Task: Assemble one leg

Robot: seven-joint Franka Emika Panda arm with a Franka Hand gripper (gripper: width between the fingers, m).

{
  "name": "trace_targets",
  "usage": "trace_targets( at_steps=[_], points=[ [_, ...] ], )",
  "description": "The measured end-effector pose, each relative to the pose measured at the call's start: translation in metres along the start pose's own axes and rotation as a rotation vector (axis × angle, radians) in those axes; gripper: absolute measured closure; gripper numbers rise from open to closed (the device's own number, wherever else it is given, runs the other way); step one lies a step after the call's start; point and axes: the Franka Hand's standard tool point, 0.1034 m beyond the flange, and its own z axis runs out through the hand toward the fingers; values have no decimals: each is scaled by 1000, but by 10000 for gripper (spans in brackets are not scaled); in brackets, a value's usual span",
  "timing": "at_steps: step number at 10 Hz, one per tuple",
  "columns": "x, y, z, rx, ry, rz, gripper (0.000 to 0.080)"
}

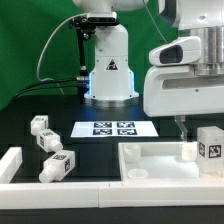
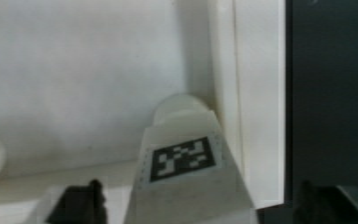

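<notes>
The gripper [image 1: 192,128] stands over the tray-like panel [image 1: 150,158], jaws spread apart and holding nothing. The leg [image 2: 188,160] sits upright between the fingers [image 2: 78,200], inside the panel's corner.

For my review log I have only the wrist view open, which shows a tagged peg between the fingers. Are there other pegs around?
Observer: Yes, three more pegs lie loose together at the exterior view's left.
Operator: Where is the one by the hand?
Observer: That peg stands upright at the right end of a big white panel, as the exterior view shows it.
Operator: Anything in between?
Observer: The marker board lies flat just behind the panel.
</notes>
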Motion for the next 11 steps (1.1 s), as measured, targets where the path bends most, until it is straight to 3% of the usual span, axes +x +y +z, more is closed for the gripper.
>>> trace_targets(
  at_steps=[1, 2, 7, 9, 10, 11],
  points=[
    [0, 0, 0, 2, 0, 73, 359],
    [0, -1, 0, 2, -1, 133, 517],
    [2, -3, 1, -3, -3, 713, 515],
    [3, -2, 2, 37, 5, 1100, 515],
    [2, -8, 3, 55, 18, 1324, 514],
    [2, -10, 3, 61, 28, 1419, 514]
  ],
)
